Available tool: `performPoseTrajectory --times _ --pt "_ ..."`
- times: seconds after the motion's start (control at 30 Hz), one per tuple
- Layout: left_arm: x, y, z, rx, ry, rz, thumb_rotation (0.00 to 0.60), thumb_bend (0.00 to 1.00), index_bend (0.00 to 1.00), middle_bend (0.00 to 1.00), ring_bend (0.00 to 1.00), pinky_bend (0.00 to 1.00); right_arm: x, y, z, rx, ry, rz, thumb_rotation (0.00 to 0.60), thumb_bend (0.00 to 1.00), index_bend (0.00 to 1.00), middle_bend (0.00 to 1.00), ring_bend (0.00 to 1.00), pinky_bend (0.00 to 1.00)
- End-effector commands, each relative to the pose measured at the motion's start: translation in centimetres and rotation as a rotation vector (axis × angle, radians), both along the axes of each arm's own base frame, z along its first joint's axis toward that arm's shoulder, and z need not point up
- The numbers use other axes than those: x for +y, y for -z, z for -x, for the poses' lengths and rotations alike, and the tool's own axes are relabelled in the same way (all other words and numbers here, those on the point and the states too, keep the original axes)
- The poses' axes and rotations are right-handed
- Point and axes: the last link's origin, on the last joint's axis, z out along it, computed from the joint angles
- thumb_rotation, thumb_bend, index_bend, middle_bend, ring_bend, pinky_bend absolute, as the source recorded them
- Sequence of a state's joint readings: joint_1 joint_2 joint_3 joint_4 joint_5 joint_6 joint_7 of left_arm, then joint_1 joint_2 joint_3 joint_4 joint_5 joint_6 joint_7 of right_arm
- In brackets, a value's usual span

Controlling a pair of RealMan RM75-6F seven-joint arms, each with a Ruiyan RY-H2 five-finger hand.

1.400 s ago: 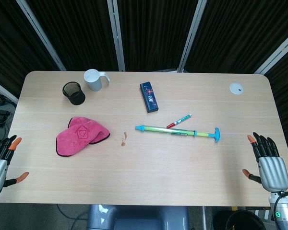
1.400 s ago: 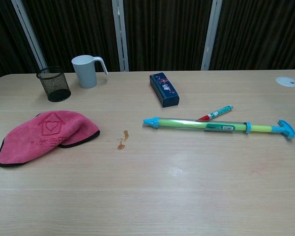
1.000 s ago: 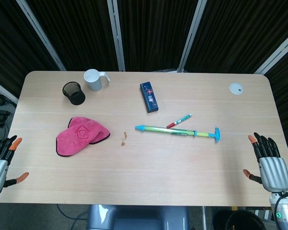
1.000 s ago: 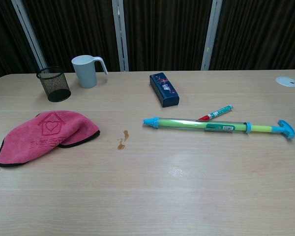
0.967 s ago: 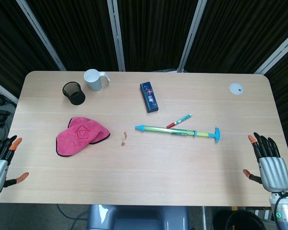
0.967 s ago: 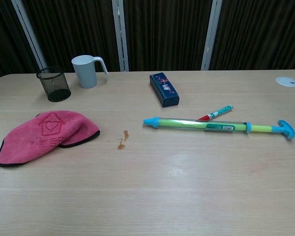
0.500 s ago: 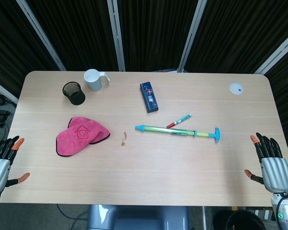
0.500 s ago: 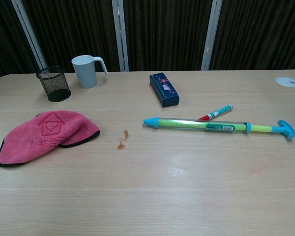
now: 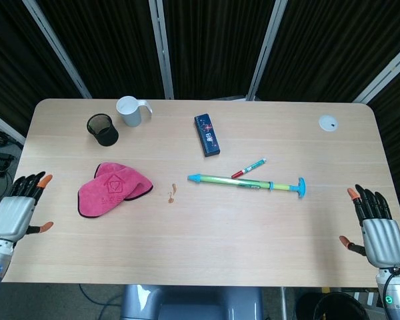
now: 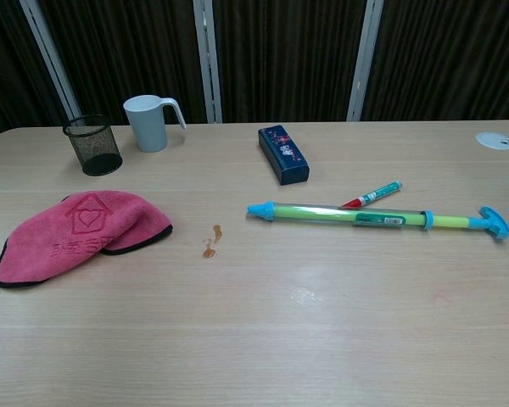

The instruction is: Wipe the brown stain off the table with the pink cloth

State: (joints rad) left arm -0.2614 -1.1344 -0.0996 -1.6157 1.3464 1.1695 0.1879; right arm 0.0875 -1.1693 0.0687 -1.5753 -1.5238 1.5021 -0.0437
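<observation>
Both hands are empty with fingers spread: left hand over the table's left edge, right hand at its right edge. Between them, the pink cloth lies just left of the brown stain.

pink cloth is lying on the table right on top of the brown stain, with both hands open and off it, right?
Not quite: the pink cloth lies beside the brown stain, apart from it, so the stain is uncovered, as the head view shows. The left hand and right hand are indeed open and off it.
</observation>
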Motion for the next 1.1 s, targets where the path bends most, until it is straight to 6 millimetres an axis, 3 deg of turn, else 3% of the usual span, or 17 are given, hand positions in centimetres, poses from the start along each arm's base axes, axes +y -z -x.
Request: performPoseTrajectory --times 0.03,0.37,0.7,1.1 --pt "5.3 2.7 -1.4 0.089 -0.018 0.076 0.600 0.01 0.06 0.00 0.00 0.01 0.0 0.0 0.1 0.000 0.003 0.001 0.600 0.00 0.00 0.00 0.00 0.00" --pt "10.3 7.7 -2.6 0.175 -0.056 0.139 0.600 0.01 0.11 0.00 0.00 0.09 0.1 -0.3 0.2 -0.007 0.007 0.009 0.600 0.00 0.00 0.00 0.00 0.00" --pt "13.6 11.6 -4.8 0.202 -0.067 0.168 0.600 0.02 0.14 0.00 0.00 0.11 0.0 -0.3 0.3 -0.012 0.015 0.011 0.600 0.00 0.00 0.00 0.00 0.00" --pt "14.3 15.6 -5.0 0.222 -0.092 0.224 0.600 0.04 0.15 0.00 0.00 0.11 0.0 -0.3 0.4 -0.016 0.021 0.009 0.600 0.00 0.00 0.00 0.00 0.00"
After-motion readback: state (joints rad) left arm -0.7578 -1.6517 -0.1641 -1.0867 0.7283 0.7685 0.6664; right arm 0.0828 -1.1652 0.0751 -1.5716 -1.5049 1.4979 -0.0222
